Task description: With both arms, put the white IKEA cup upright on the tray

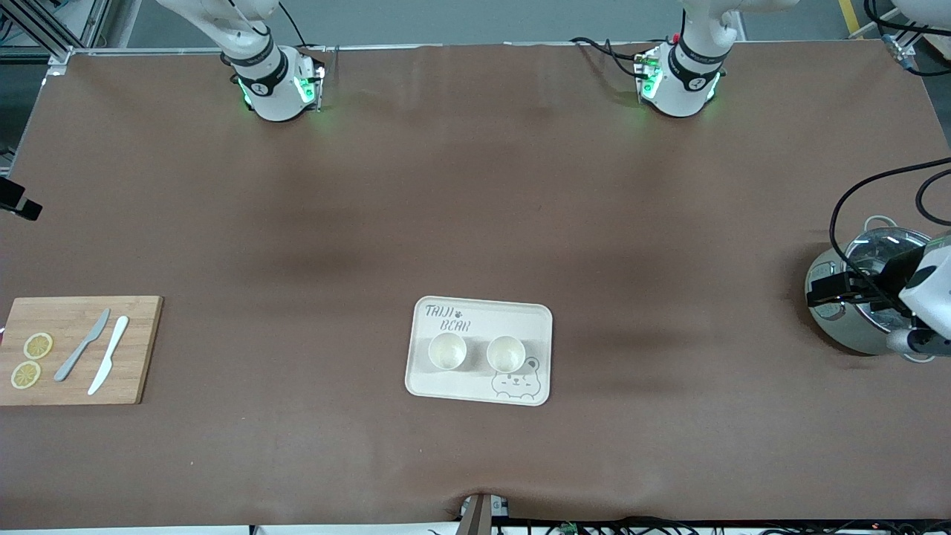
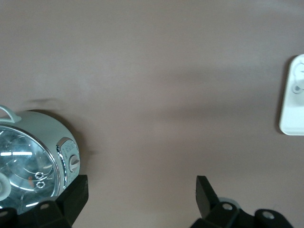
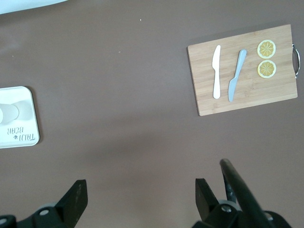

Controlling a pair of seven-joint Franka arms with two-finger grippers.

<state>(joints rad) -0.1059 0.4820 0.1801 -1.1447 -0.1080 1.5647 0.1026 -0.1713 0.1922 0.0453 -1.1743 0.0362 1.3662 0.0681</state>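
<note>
While both cups already stand upright, you have little left to do.
Cups: two white cups (image 1: 448, 351) (image 1: 506, 354) side by side on the tray (image 1: 479, 392).
Left gripper (image 1: 832, 288): jaws spread, over the electric cooker (image 1: 854, 327).
Right gripper (image 3: 137, 199): jaws spread, empty, between tray and cutting board (image 3: 244, 71).
Advice: keep both arms well clear of the tray; don't nudge the cups.

I see my brown table (image 1: 475, 186) carrying three things — tray (image 1: 535, 316), cutting board (image 1: 141, 349), lidded electric cooker (image 1: 839, 327). All lie well apart.
</note>
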